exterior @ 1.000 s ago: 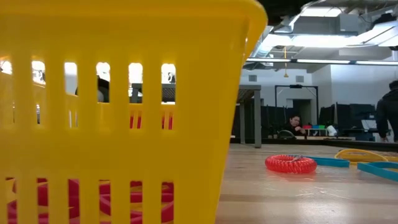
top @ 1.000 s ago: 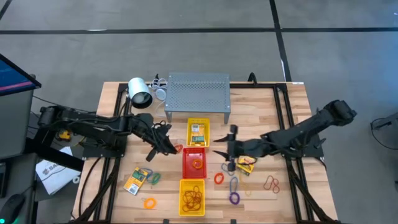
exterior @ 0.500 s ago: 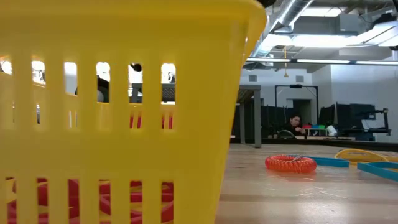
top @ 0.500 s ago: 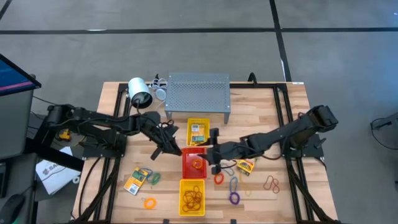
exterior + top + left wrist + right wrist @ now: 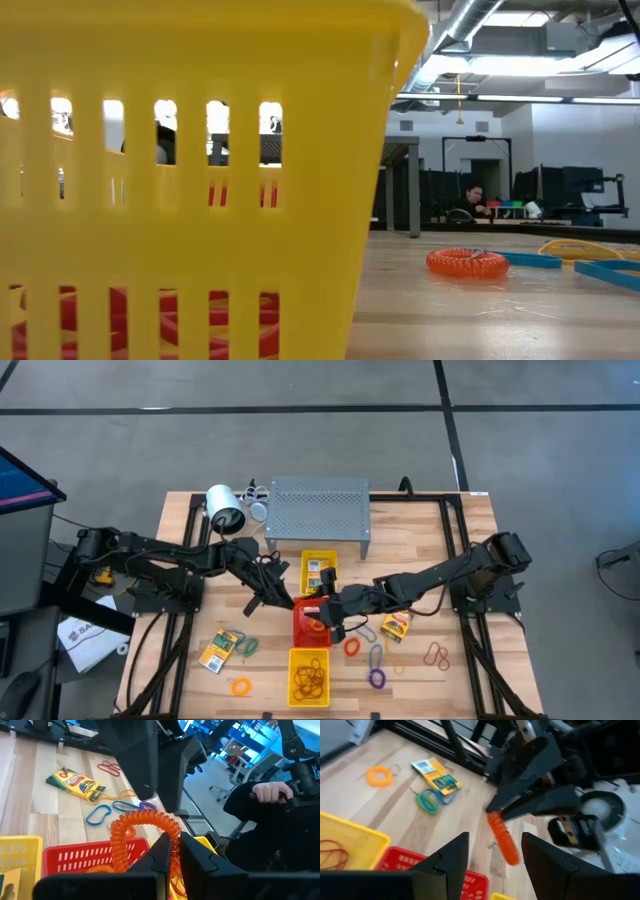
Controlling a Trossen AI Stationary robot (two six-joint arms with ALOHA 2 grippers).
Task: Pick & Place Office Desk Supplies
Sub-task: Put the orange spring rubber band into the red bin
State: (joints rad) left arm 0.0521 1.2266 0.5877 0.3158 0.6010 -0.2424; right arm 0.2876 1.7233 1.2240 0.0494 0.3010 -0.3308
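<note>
My left gripper [image 5: 284,600] is shut on an orange coiled ring [image 5: 145,827] at the left edge of the red tray [image 5: 298,632]. The right wrist view shows the same ring [image 5: 502,840] hanging from the left fingers. My right gripper [image 5: 323,614] hovers open over the red tray, facing the left gripper, with nothing between its fingers [image 5: 451,856]. The red tray holds an orange ring [image 5: 318,623]. Printed packets lie on the table [image 5: 222,650] [image 5: 397,625]. Another packet lies in the far yellow tray [image 5: 319,572]. My left gripper pinches one stretch of the coiled ring [image 5: 173,840] between its two fingertips. The fingers come from the table's left, slanting a little downward. The ring hangs below the fingertips [image 5: 506,847], clear of the table and the tray.
A near yellow tray [image 5: 309,676] holds bands. Loose loops lie right of the trays [image 5: 376,660] [image 5: 437,653], and an orange ring [image 5: 240,685] lies near left. A grey perforated shelf [image 5: 318,510] and a white cylinder [image 5: 225,508] stand at the far side. A person sits beyond the table [image 5: 270,800].
My right gripper has travelled toward the table's left, from beside the right-hand packet to above the red tray, rolling a little and staying open. My left gripper has edged toward the red tray, still holding the coiled ring.
</note>
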